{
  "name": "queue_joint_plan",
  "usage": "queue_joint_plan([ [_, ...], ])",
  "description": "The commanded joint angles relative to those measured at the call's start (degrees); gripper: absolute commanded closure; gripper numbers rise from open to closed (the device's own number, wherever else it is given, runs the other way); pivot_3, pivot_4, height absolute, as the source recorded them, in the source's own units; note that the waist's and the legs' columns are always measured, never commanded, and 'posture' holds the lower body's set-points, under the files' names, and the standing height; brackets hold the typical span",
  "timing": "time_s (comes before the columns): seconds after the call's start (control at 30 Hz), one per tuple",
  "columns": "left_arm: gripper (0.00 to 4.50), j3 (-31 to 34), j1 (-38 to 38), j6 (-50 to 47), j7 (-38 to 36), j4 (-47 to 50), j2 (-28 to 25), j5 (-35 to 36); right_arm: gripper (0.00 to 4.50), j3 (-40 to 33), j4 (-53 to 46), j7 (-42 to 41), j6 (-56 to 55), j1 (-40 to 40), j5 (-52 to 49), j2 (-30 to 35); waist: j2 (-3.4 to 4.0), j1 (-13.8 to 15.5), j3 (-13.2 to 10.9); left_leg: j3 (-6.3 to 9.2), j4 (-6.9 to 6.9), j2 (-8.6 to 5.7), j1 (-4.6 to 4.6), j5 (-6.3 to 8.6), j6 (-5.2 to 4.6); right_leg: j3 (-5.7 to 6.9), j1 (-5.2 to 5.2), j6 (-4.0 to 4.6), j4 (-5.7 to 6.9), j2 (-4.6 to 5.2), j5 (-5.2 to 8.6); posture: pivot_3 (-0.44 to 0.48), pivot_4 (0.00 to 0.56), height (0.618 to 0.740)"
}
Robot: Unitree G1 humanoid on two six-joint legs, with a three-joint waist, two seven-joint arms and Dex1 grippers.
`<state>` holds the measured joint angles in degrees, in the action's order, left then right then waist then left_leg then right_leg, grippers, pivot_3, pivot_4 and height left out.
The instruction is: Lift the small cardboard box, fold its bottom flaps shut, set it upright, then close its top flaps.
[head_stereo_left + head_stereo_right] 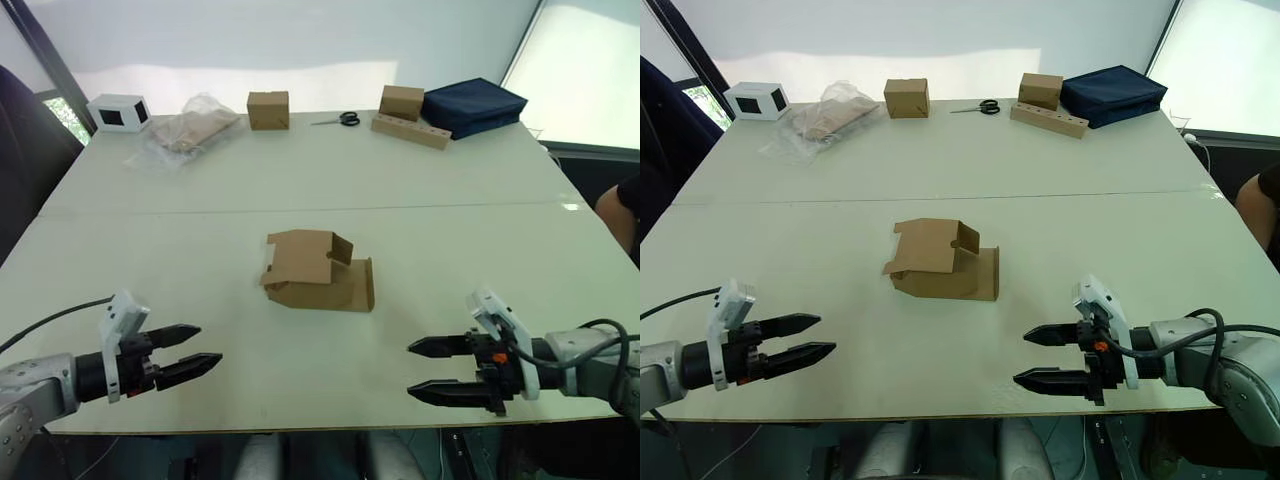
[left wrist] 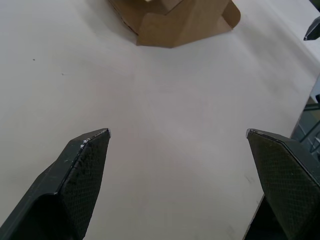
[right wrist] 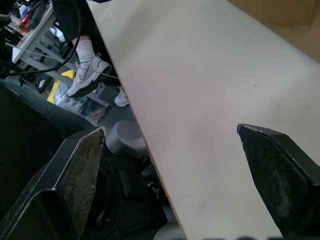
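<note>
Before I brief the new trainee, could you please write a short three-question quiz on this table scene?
1. True or false: the small cardboard box lies on its side with flaps loose.
2. Which gripper holds the box? A) left gripper B) right gripper C) neither
3. Fill in: the scissors lie at the far edge of the table, between two closed brown ____.

Key: 1 true. 2 C; both have open jaws, apart from the box. 3 cubes.
</note>
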<state>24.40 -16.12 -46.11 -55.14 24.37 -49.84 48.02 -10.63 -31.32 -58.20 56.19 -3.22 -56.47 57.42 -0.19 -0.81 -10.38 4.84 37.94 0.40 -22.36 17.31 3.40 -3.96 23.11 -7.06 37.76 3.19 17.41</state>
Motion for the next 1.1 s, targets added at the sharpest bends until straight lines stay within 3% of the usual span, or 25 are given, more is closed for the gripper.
queue_joint_plan([
  [0.03,0.0,0.6,-0.4,0.8,-0.9,0.9,-1.2,-0.9,0.03,-1.8,-1.6,-0.4,-1.0,-0.2,-0.2,0.6,0.0,0.0,0.0,0.0,0.0,0.0,0.0,0.0,0.0,0.0,0.0,0.0,0.0,0.0,0.0,0.0,0.15,0.74],
  [0.63,0.0,1.4,3.4,2.3,-1.4,-3.0,-1.5,-2.4,0.03,-0.6,0.7,0.9,-2.5,3.4,1.8,-0.2,0.0,0.0,0.0,0.0,0.0,0.0,0.01,0.0,0.0,0.0,-0.01,0.0,0.01,0.0,0.0,0.0,0.15,0.74],
  [0.8,0.0,-0.8,6.7,-4.0,-2.5,-4.8,-5.0,-0.2,0.03,-2.3,0.5,1.7,0.0,3.2,-0.1,0.7,-0.01,0.0,0.0,0.01,0.02,0.0,0.0,0.0,0.0,0.02,-0.02,0.0,0.01,0.0,0.0,0.0,0.15,0.74],
  [0.9,0.0,-2.3,12.9,-10.8,-3.3,-8.9,-6.5,4.5,0.03,-3.5,0.3,3.5,1.0,4.7,-1.7,-0.2,0.0,0.1,0.0,0.0,0.02,0.0,0.01,0.0,0.0,0.01,-0.01,0.0,0.05,0.0,0.0,0.0,0.15,0.74],
  [1.1,0.0,-8.1,35.1,-24.4,-2.1,-25.5,-3.8,9.2,0.03,-2.7,-2.0,7.2,0.9,11.5,-4.5,-1.8,0.0,-0.2,0.0,0.03,0.12,-0.01,0.02,0.0,-0.01,0.04,0.0,-0.01,0.19,-0.04,0.0,0.0,0.15,0.74],
])
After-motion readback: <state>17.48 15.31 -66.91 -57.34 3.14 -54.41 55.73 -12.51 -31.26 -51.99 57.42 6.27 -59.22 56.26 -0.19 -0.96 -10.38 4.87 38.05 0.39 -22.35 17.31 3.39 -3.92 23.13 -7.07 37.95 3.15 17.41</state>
